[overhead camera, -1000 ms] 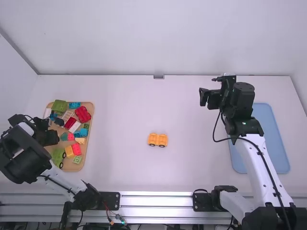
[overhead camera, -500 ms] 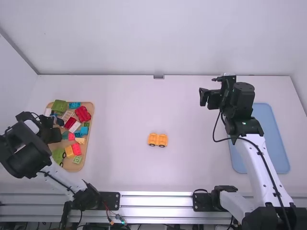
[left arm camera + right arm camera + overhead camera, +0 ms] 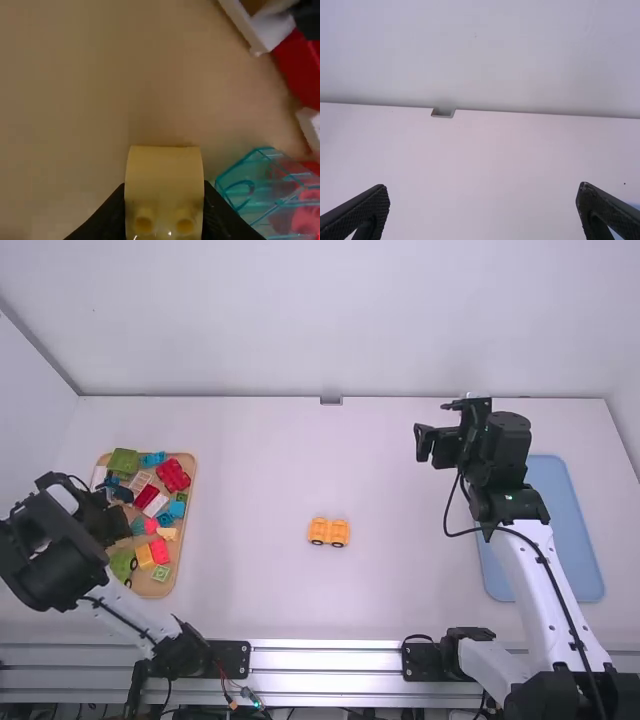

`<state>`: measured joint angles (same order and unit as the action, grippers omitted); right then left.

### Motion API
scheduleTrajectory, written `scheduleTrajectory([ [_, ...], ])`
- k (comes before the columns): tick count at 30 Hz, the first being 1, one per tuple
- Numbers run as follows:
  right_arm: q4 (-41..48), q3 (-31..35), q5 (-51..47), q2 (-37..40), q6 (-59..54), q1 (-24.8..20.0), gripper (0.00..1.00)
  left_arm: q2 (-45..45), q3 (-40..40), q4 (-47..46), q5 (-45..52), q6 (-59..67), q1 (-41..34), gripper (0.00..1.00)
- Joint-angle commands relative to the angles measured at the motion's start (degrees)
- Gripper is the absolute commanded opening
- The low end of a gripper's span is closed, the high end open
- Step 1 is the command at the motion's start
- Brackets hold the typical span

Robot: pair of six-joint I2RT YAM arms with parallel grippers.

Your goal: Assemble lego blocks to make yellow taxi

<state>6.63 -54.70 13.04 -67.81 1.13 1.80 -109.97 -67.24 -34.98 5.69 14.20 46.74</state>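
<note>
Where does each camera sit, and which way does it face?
High: above and behind the arms, facing forward and down at the table; both arms show.
Left wrist: on the left arm, facing down at the board; its fingers show, yellow block between them.
Right wrist: on the right arm, facing the far wall over the table; its fingers show, apart.
High and right wrist share the notch at the table's far edge.

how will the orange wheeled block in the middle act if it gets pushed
The orange wheeled block would likely roll lengthwise, given the dark wheels along its side. It sits low, so tipping seems unlikely. Its plastic look suggests it's stiff and fairly light.
</note>
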Motion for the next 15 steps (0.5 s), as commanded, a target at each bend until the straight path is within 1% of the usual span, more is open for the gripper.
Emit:
scheduleTrajectory([
  [1, -0.1, -2.2, 1.0, -0.3, 0.1, 0.1, 0.98, 0.4, -3.3, -2.6, 0.3, -10.2, -2.6, 0.02],
  [4, -0.1, -2.2, 1.1, -0.3, 0.1, 0.1, 0.98, 1.9, -3.8, -2.9, -2.8, -14.1, -5.0, 0.02],
  [6, -0.1, -2.2, 1.1, -0.3, 0.2, 0.1, 0.98, 4.3, -3.4, -2.0, -6.7, -17.1, -9.2, 0.02],
  [8, -0.1, -2.2, 1.1, -0.3, 0.1, 0.1, 0.98, 6.1, -2.8, -2.1, -9.4, -19.5, -11.7, 0.02],
  [10, 0.0, -2.2, 1.1, -0.3, 0.2, 0.1, 0.98, 10.0, -1.3, -2.3, -13.0, -23.6, -17.2, 0.02],
  [12, 0.1, -2.2, 1.1, -0.3, 0.1, 0.1, 0.98, 12.1, -0.6, -2.4, -13.1, -25.8, -20.5, 0.02],
  [15, 0.2, -2.2, 1.1, -0.3, 0.2, 0.1, 0.98, 15.6, 0.3, -2.3, -9.3, -31.4, -27.1, 0.02],
])
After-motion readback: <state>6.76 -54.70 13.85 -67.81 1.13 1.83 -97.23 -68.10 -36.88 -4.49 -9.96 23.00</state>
